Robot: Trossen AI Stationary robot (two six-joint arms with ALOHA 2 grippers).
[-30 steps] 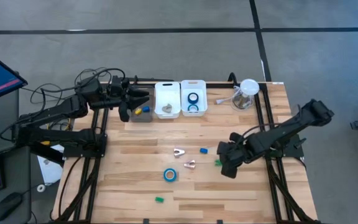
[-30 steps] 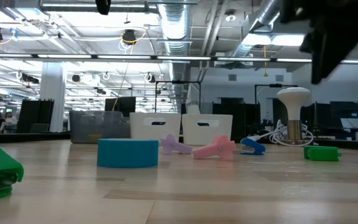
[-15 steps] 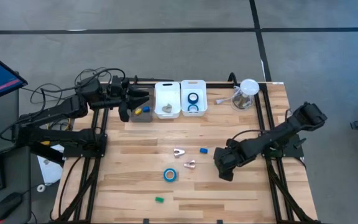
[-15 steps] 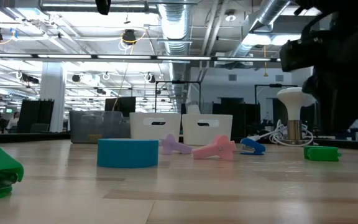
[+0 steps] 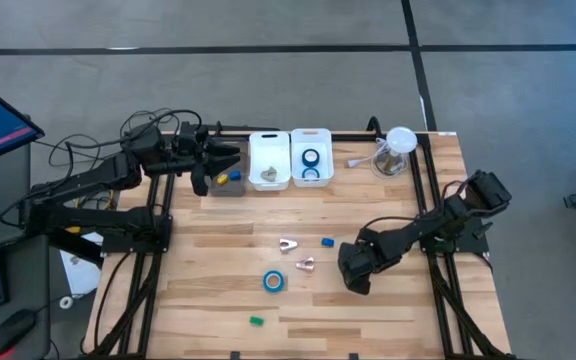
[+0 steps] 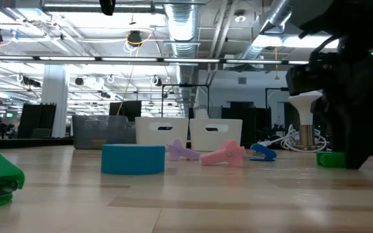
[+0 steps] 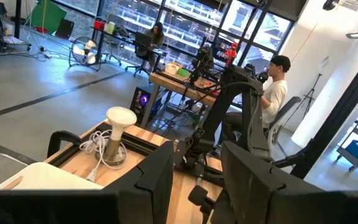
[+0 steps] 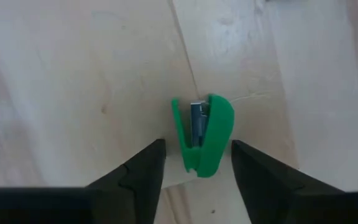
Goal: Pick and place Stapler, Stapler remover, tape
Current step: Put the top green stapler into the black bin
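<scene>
Worktop (image 5: 388, 300) – wooden slats, two arms on it. Left arm parked at the back-left corner, left hand (image 5: 223, 160) over the grey bin (image 5: 226, 186); fingers (image 7: 160, 177) apart with a clear gap, nothing between them. Right arm reaches in from the right edge; right hand (image 5: 353, 275) is low over the middle-right of the worktop, fingers (image 8: 135, 174) part open, straddling a green stapler (image 8: 204, 134) that lies on the wood between them – not gripped yet.

Bins: three along the back edge – one grey, two white. Left white bin (image 5: 268, 160) has a pale item I can't identify. Right white bin (image 5: 311, 157) holds two blue tape rolls (image 5: 311, 160).

Loose on the worktop:
- one blue tape roll (image 5: 273, 281), centre-front, lying flat
- two staple removers: lilac (image 5: 288, 244) and pink (image 5: 305, 264), near each other, just behind the tape
- one small blue stapler (image 5: 328, 241), beside the removers
- second green stapler (image 5: 256, 321) near the front edge, well apart from the rest

White lamp-shaped object with coiled cable (image 5: 396, 150) at the back-right corner.

Room: front-right quarter and left strip of the worktop are bare; the loose items cluster in the centre.
</scene>
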